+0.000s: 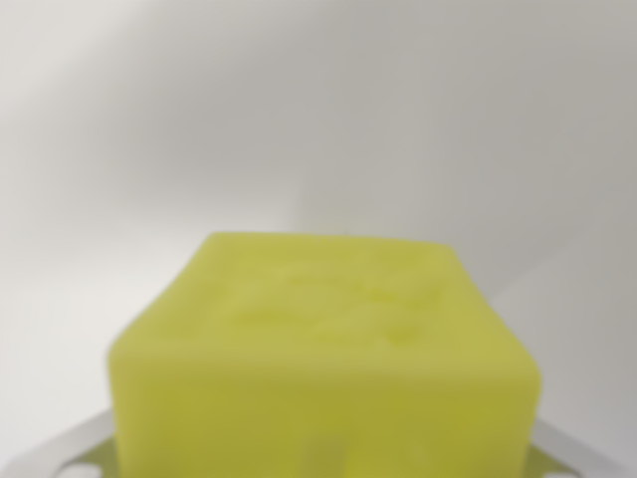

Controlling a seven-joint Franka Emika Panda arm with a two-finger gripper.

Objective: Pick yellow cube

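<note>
1. Cube first: the yellow cube (323, 358) fills the lower middle of the frame, blurred by closeness, its top face tilted toward the upper part of the picture and its front face running off the bottom edge.

2. Metal parts of the gripper (323, 463) show only as pale grey slivers at the lower left and lower right corners, one on each side of the cube, so the cube sits between them.

3. Whether the fingers press on the cube or merely flank it cannot be told; the contact lines are hidden behind the cube's own bulk and cut off by the frame edge. How far apart the fingers stand is likewise unclear.

4. Behind the cube lies a plain whitish surface (299, 110) with soft shadow across the upper half; whether the cube rests on it or hangs above it is not readable from this view.

5. Risks, as a judgement:
   - If the fingers have not closed fully, a lift would leave the cube behind or let it slide out.
   - A grip low on the sides could let the cube pivot and tip forward.
   - The cube's surface looks soft and slightly dimpled; too hard a squeeze may deform it and loosen the hold.
</note>
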